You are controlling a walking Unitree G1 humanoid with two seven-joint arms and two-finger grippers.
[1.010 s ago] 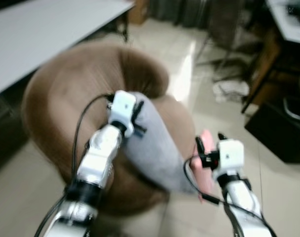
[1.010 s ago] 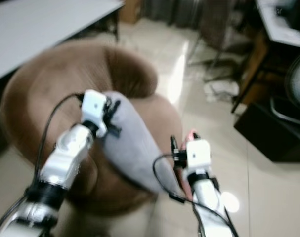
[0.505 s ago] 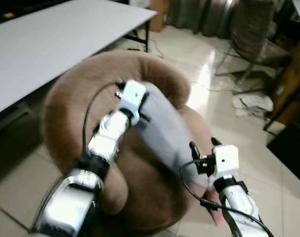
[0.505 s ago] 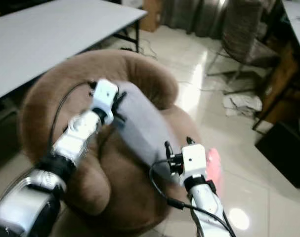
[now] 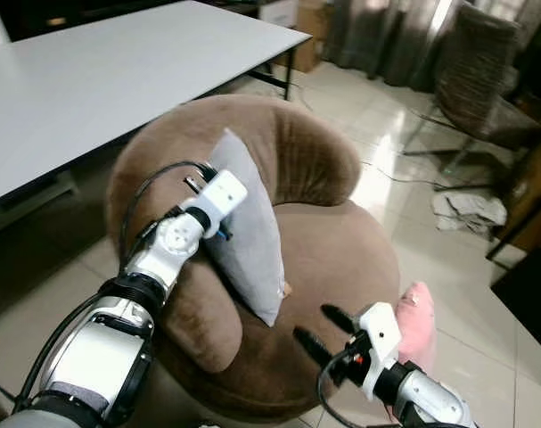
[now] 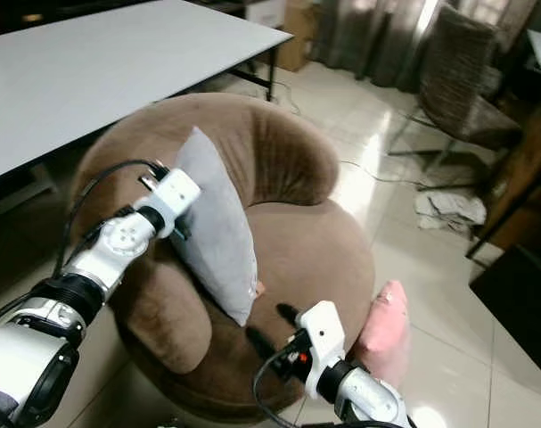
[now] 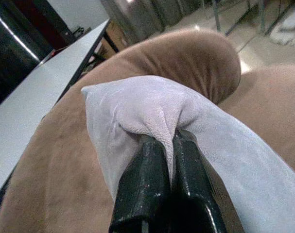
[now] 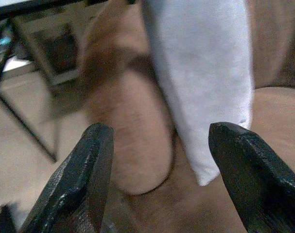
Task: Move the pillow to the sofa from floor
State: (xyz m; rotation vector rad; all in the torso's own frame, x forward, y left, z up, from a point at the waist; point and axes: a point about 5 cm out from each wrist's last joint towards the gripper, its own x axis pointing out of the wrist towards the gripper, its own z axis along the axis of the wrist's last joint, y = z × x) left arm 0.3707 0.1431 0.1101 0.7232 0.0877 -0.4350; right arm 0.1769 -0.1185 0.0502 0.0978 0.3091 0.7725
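The left gripper [image 7: 169, 145] has its black fingers pinched tight on a fold at the top edge of the grey pillow [image 5: 248, 234], and the pillow stands tilted on the brown sofa [image 5: 332, 259], leaning against the left armrest with its lower corner down by the seat. The right gripper [image 5: 322, 327] hovers low at the sofa's front edge, fingers spread wide and holding nothing. Now the placing, and the way to do it well, I'd judge: ease the pillow down until the seat and backrest carry it, then let go of the fold cleanly so the fabric doesn't drag with the fingers (that pinch looks deep). The sofa's round seat holds just this one pillow. A pink cushion [image 5: 416, 323] sits on the tiled floor [image 5: 448, 267] beside the sofa, apart from the action.
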